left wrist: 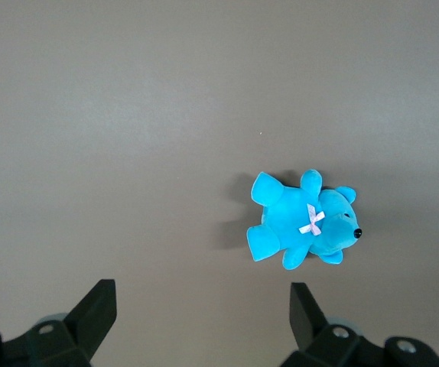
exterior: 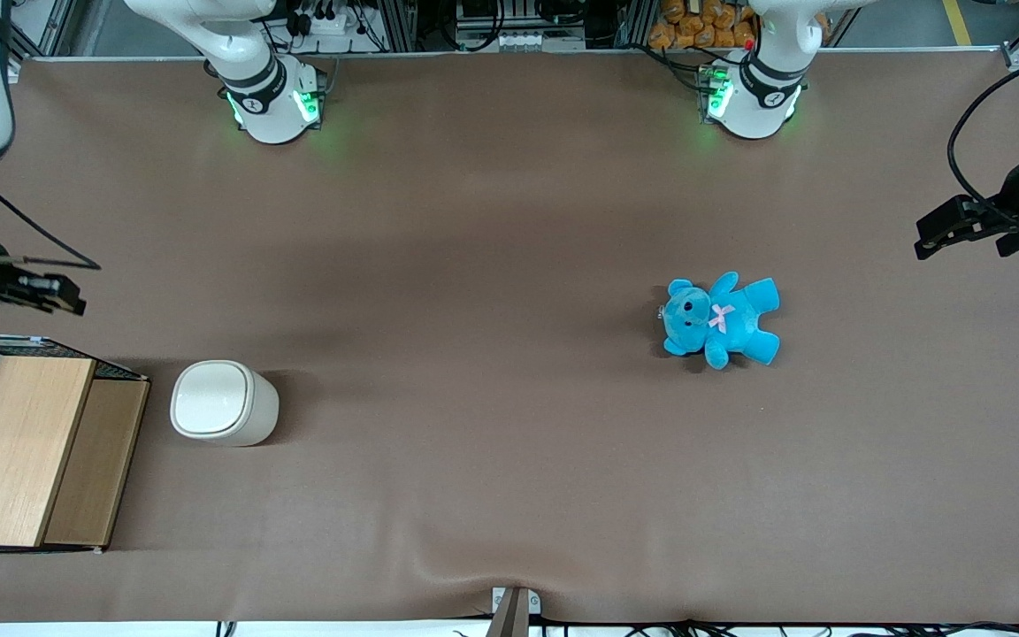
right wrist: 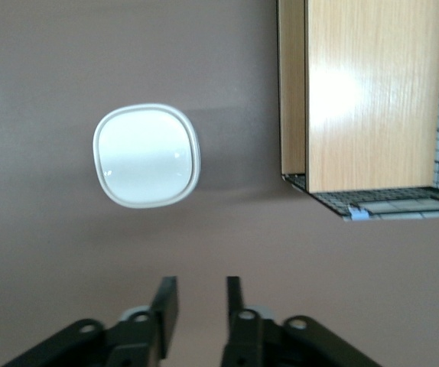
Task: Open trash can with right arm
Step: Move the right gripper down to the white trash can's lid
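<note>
cream trash can lidded; claw parted, arm cut off.

Table with trash can, teddy, box

We find the trash can standing on the tabletop just beside the wooden box, at the working arm's end. The gripper hangs above, farther from the front camera. The teddy bear lies well apart, toward the parked arm's end.

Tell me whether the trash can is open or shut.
Shut: the trash can stands upright with its white lid seated flat. The gripper, slightly open, hangs above bare table beside it.
</note>
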